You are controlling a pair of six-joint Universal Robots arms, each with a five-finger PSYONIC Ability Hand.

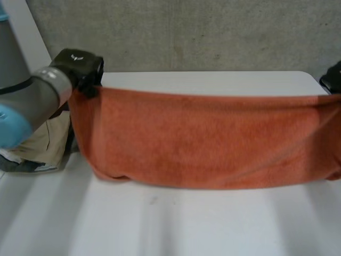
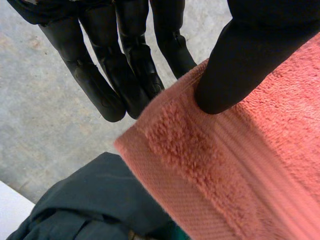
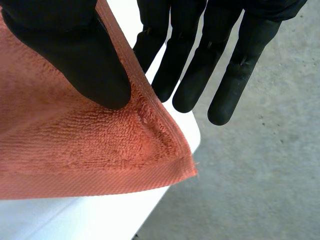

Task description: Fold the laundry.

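Your left robot hand (image 2: 235,65) and right robot hand (image 3: 75,55) each pinch a corner of the orange terry towel (image 1: 202,138) stretched over the white desk (image 1: 186,224); overstretching could pull either shallow pinch loose.

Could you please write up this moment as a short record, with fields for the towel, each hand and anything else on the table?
towel: orange towel, stretched wide between both hands, top edge raised, lower part resting on the white table
left hand: thumb pinches one top corner of the towel against straight fingers
right hand: thumb pinches the opposite top corner against its fingers
other laundry: pile of beige and dark clothes on the table beside the left arm
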